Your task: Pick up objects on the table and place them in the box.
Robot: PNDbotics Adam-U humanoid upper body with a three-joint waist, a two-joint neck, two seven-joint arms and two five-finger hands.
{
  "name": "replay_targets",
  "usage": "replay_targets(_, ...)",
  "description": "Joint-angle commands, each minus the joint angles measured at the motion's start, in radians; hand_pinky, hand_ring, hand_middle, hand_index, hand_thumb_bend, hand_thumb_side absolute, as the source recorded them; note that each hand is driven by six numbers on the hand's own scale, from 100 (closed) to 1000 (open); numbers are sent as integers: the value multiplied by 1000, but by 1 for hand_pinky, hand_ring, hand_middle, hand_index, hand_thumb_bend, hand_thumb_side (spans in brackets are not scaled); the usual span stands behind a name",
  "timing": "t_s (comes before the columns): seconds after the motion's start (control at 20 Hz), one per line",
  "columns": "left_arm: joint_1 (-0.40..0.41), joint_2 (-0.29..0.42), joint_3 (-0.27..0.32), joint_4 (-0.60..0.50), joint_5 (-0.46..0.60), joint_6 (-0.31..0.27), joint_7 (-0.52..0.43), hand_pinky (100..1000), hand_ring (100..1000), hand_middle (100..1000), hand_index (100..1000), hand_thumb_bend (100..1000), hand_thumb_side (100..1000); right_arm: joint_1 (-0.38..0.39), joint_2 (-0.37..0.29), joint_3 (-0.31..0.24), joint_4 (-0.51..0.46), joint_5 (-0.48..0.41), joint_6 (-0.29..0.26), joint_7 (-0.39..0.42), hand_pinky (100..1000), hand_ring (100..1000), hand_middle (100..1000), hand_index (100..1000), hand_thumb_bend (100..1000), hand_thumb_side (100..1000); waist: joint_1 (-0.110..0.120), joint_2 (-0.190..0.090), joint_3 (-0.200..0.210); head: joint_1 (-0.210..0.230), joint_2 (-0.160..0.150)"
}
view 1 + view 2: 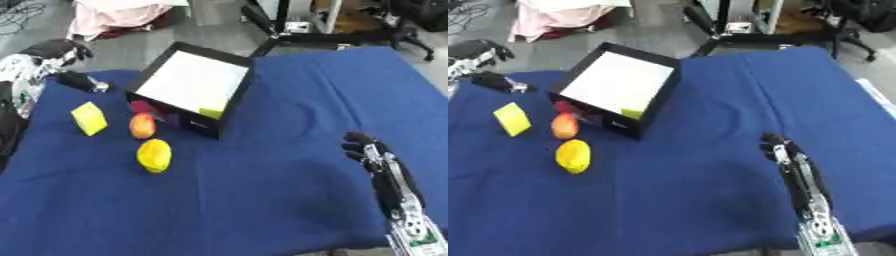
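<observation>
The left hand (54,50) hovered at ten o'clock, fingers open, holding nothing. A yellow block (89,118), orange fruit (143,125) and lemon (154,155) lay beside the black box (194,90). Wide blue cloth (289,120) stayed free. The right hand (367,150) rested at four o'clock, fingers relaxed.

Blue cloth (289,125) covers the table; creases show near its front edge. Beyond the far edge, grey floor (210,25). Pink and white fabric heap (118,17) lies on the floor at upper left. Black metal frame (297,35) stands behind the table, centre. Black office chair base (411,27) at upper right. Dark cables (17,15) trail in the top left corner
</observation>
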Motion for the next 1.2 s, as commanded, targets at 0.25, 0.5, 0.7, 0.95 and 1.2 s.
replay_targets(0.25, 5, 28, 56, 12, 3, 38, -124, 834, 703, 707, 844, 672, 696, -10, -15, -5, -10, 0, 0, -4, 836, 796, 766, 798, 100, 892, 0, -7, 3, 7, -2)
replay_targets(0.5, 23, 15, 64, -26, 18, 60, -206, 811, 646, 644, 803, 598, 629, -11, -15, -7, -10, 0, 0, -4, 836, 795, 765, 798, 100, 892, -2, -6, 3, 8, -2)
replay_targets(0.7, 40, -2, 59, -31, 24, 60, -238, 799, 629, 624, 789, 585, 607, -12, -14, -6, -10, -1, 0, -3, 836, 795, 765, 798, 100, 891, -3, -5, 2, 6, -2)
replay_targets(0.95, 51, -14, 53, -38, 11, 56, -224, 737, 519, 496, 682, 422, 389, -13, -13, -7, -10, -1, 0, -4, 836, 795, 765, 798, 100, 890, -4, -5, 1, 4, -2)
replay_targets(1.2, 28, -5, 58, -84, 23, 61, -154, 682, 435, 395, 587, 306, 274, -12, -13, -7, -9, -1, 1, -4, 836, 795, 765, 797, 100, 892, -3, -7, 2, 3, -2)
